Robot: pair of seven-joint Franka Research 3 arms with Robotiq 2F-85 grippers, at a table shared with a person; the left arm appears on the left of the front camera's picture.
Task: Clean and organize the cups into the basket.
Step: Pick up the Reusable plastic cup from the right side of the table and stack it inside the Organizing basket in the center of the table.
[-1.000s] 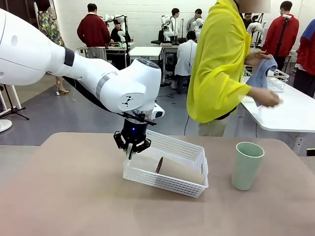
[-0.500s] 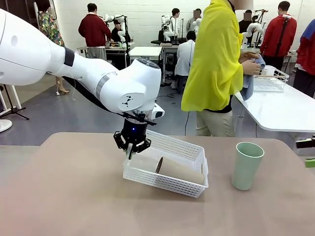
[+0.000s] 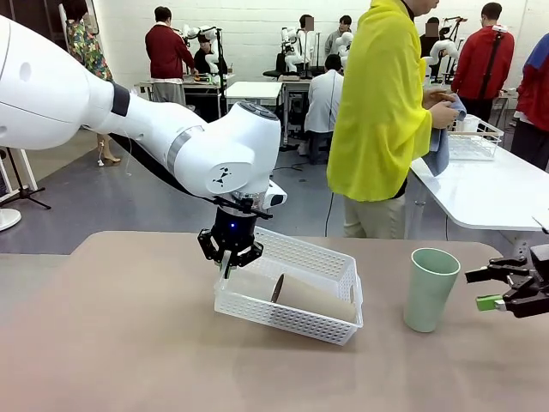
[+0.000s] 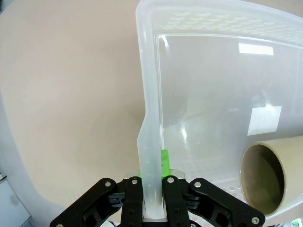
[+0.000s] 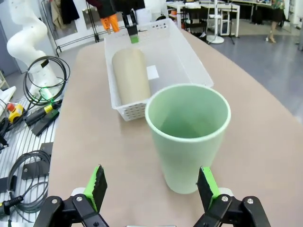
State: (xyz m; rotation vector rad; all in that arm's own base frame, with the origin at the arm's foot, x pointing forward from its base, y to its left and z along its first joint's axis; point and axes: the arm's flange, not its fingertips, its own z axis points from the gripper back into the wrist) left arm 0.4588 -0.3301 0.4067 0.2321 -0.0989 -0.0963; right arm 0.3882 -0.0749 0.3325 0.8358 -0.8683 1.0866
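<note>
The white lattice basket (image 3: 309,257) sits askew at mid-table. My left gripper (image 3: 228,257) is shut on its left rim, and the left wrist view shows the jaws (image 4: 151,194) clamped on that thin wall (image 4: 149,118). One brown cup (image 3: 313,298) lies on its side inside the basket, its mouth (image 4: 262,177) facing my left gripper. A mint green cup (image 3: 431,287) stands upright to the right of the basket. My right gripper (image 3: 491,288) hangs open just right of it. In the right wrist view the green cup (image 5: 188,135) stands between the spread fingers (image 5: 96,182).
A person in yellow stands beyond the table's far edge, turned toward a white side table (image 3: 480,184) with a wire basket (image 3: 472,142), holding a blue cloth. Cables and tools (image 5: 42,109) lie beside my table. The tabletop (image 3: 129,343) is bare at front left.
My right gripper has come in from the right edge to beside the green cup. The left arm and basket have not moved. The person has shifted at the side table.
</note>
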